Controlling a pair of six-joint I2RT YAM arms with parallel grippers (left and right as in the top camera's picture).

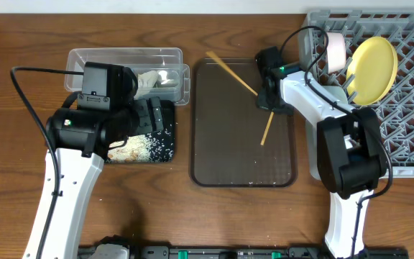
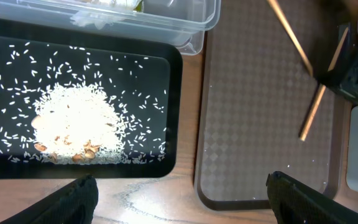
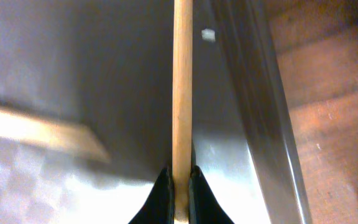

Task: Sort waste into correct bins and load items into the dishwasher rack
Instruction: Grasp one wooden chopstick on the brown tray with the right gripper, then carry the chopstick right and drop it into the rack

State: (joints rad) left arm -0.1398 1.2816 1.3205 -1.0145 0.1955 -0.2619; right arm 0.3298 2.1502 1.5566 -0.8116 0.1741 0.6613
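Observation:
My right gripper [image 1: 271,102] is shut on one wooden chopstick [image 3: 182,93], low over the dark brown serving tray [image 1: 225,144]; its free end [image 1: 264,137] points toward the front. The second chopstick [image 1: 232,73] lies diagonally on the tray's far part, blurred in the right wrist view [image 3: 36,130]. My left gripper [image 2: 179,199] is open and empty above the black tray [image 1: 171,108], which holds a heap of rice crumbs [image 2: 73,124]. The clear tub [image 1: 121,57] behind it holds crumpled white paper [image 1: 152,79]. The grey rack [image 1: 408,108] holds the yellow plate [image 1: 372,68] and a white round dish [image 1: 334,49].
The brown serving tray also shows in the left wrist view [image 2: 260,143], with both chopsticks at its top right. The black tray [image 2: 174,93] and the clear tub [image 2: 191,18] stand just left of the serving tray. My right arm's base stands in front of the rack.

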